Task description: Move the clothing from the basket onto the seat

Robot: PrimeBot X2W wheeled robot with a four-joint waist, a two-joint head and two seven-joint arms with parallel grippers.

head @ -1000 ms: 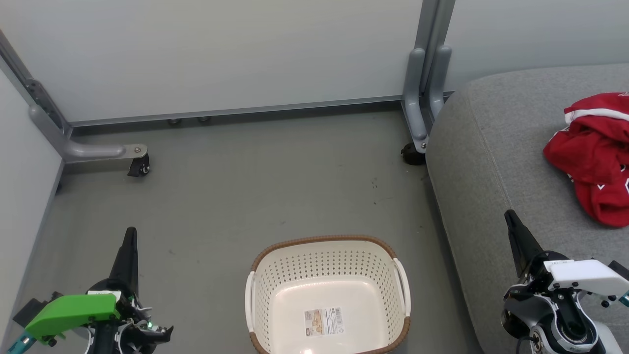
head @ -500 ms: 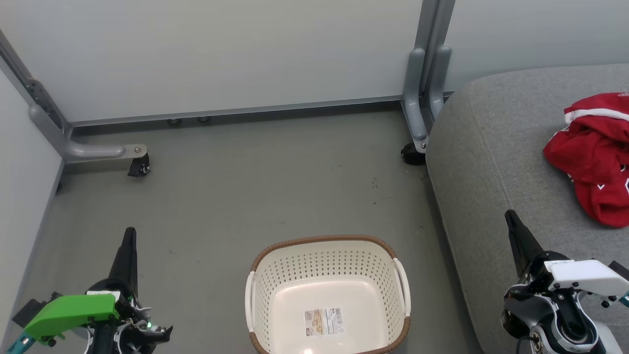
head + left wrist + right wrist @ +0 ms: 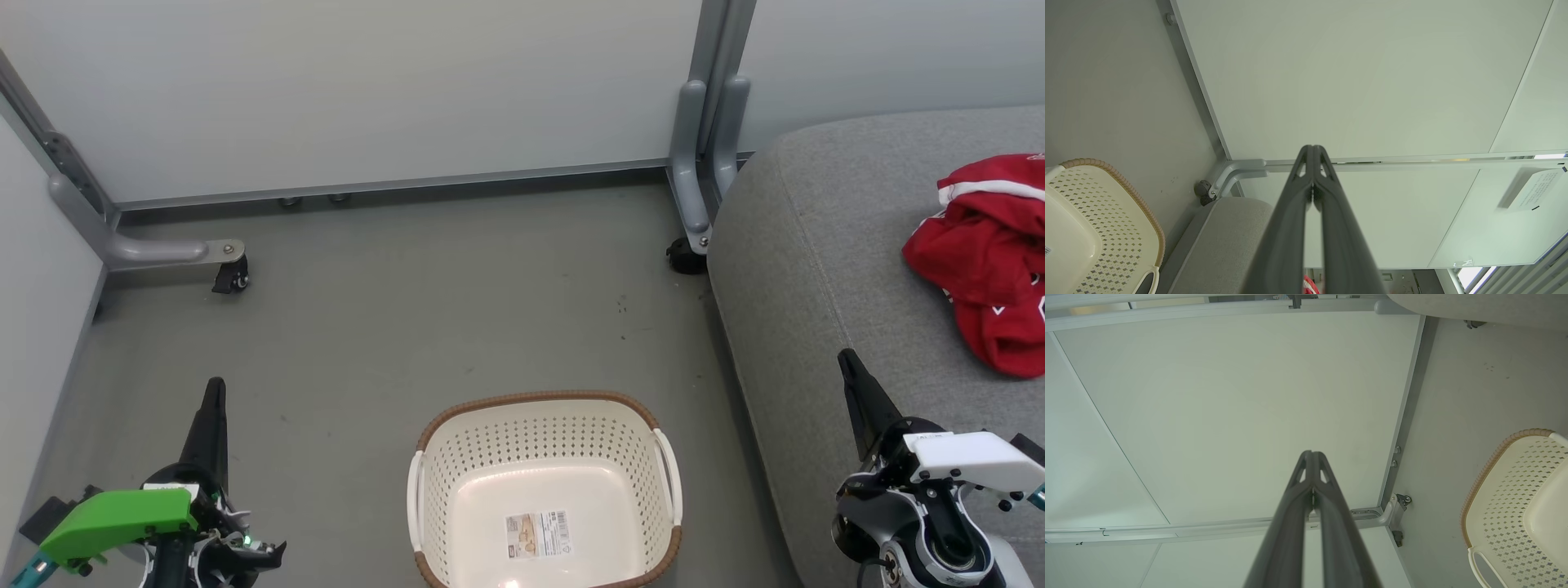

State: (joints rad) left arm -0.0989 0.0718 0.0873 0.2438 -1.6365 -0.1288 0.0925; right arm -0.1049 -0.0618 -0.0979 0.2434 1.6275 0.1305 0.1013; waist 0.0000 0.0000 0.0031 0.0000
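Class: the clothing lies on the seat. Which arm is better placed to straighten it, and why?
Probably right: the right gripper, shut, sits over the seat near the clothing; the left gripper is left of the basket, over the floor.

The light is bright and even, and the floor (image 3: 408,327) ahead of the left gripper (image 3: 215,388) has only weak, soft shadows. A small glare spot lies on the bottom of the basket (image 3: 539,433), right of that gripper. In both wrist views the wall panels (image 3: 1208,416) bend toward the edges, and the fingers (image 3: 1286,245) look soft near the lens.
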